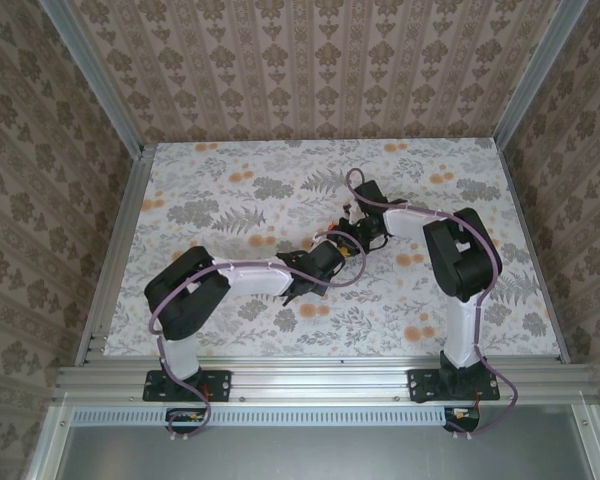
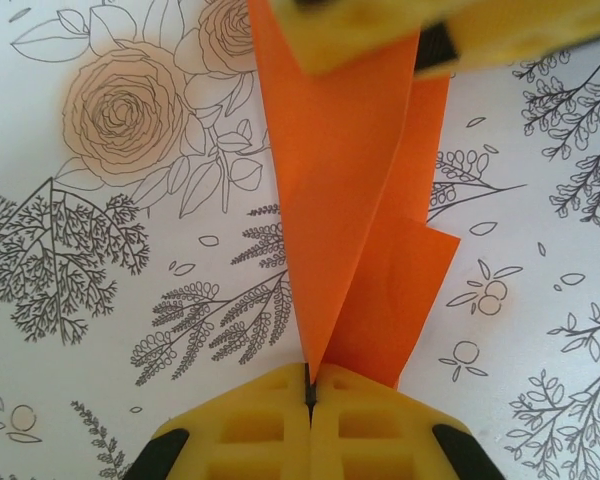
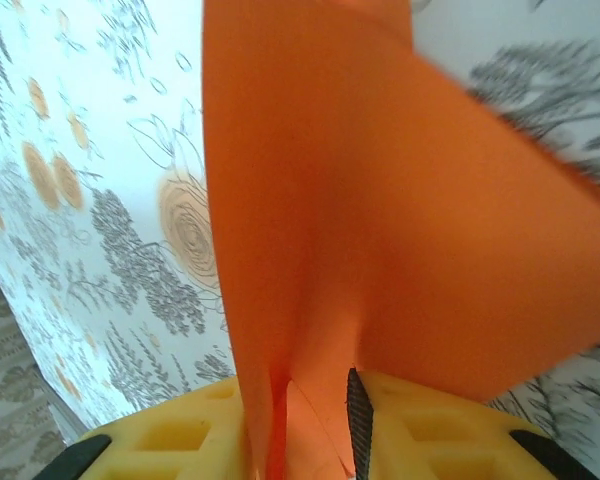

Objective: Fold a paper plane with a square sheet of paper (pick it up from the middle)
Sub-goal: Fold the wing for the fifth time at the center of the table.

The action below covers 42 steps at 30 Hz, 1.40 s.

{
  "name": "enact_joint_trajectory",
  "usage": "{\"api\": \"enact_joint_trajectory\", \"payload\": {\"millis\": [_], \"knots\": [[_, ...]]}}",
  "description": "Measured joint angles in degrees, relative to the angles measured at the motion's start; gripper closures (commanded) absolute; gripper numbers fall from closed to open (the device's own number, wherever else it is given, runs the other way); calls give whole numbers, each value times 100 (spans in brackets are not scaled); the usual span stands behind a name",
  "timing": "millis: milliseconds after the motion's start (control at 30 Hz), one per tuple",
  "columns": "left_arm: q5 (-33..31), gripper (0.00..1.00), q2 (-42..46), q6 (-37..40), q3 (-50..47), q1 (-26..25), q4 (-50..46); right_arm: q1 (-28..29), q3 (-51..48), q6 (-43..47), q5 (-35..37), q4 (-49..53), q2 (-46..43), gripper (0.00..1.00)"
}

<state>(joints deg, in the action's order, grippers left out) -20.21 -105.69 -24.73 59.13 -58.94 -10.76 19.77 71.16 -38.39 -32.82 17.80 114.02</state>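
Floral table [image 1: 430,320] | arms [image 1: 250,272] bent inward (elbows out) | left tool [image 2: 308,375] pinches orange paper [image 2: 330,250] | right tool's [image 3: 300,388] grip unclear

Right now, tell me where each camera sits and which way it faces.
Top external: above and behind the left arm and right arm, facing down at the table; both arms show.
Left wrist: on the left arm, facing along the left gripper, shut on the paper.
Right wrist: on the right arm, facing along the right gripper, jaws parted around the paper.
Shared: both wrist views see the paper over the table.
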Motion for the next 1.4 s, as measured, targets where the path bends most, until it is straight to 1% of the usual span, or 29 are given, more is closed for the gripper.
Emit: {"api": "enact_joint_trajectory", "payload": {"millis": [167, 367, 467, 600, 867, 1100, 1400], "knots": [[-278, 100, -61, 208, 2, -111, 20, -105, -2, -236, 138, 24, -481, 70], [-564, 100, -136, 470, 15, -216, 50, -109, -151, -424, 136, -98, -997, 79], [-654, 100, -151, 544, 15, -249, 59, -96, -153, -509, 90, -136, -990, 86], [-743, 100, -179, 597, 17, -280, 76, -37, -149, -540, -20, -192, -820, 90], [-962, 100, -278, 640, 107, -339, 35, 146, -146, -503, -192, -201, -240, 91], [-1034, 100, -313, 656, 140, -367, 24, 151, -146, -334, -175, -63, -177, 92], [-1086, 100, -339, 702, 179, -396, -20, 151, -146, -188, 26, 96, -17, 92]]}}
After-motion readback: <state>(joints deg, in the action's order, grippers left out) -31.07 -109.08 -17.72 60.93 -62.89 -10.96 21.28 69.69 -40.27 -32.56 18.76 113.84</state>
